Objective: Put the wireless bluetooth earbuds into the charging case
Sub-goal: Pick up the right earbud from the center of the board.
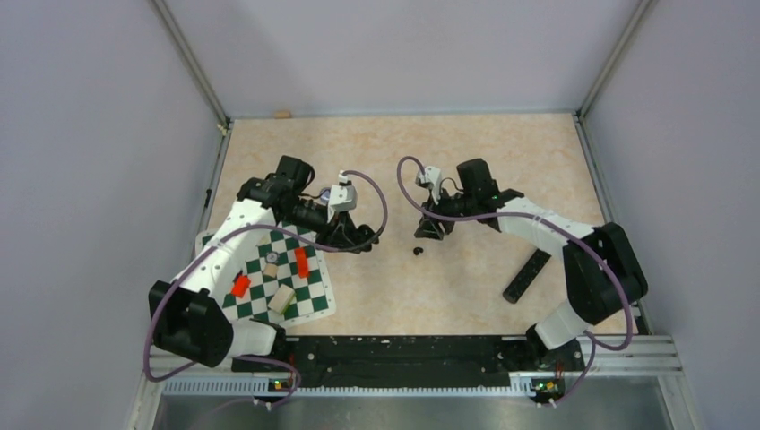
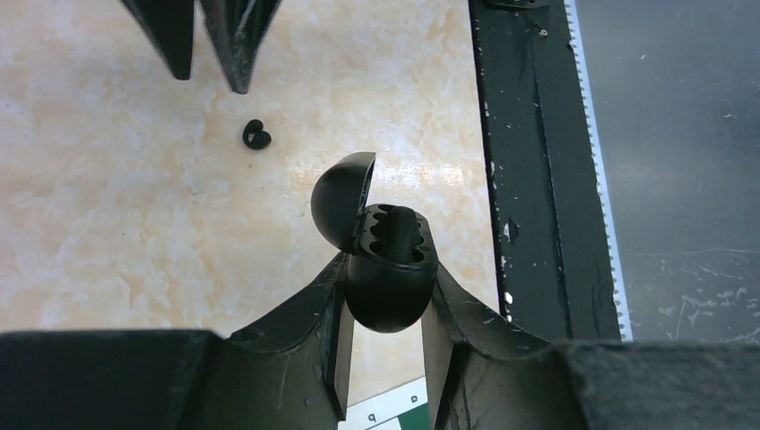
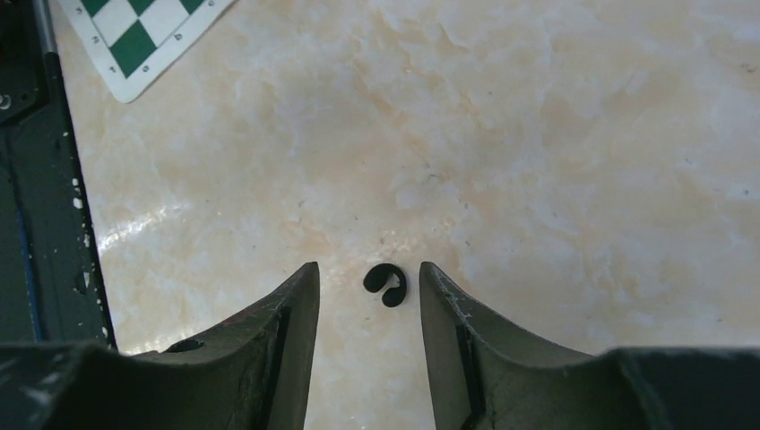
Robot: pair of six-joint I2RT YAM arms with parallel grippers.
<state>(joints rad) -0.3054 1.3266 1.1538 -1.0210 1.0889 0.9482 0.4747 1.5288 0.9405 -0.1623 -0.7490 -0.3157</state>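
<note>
Both arms bent, left end effector clamps case.

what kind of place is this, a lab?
Probably a robotics lab cell: left arm and right arm bolted to a metal rail, plain walls enclosing the table, and a chessboard mat.

Left white-and-black arm: shoulder at the near left corner, elbow bent, forearm reaching inward toward mid-bench. Left gripper: black jaws closed on the lower half of a small black oval case, one on each side.

Right white-and-black arm: shoulder at the near right corner, elbow bent, forearm angled inward toward the left one. Right gripper: jaws parted, tips low over the bench, gripping nothing. The two grippers face each other, near but apart.
</note>
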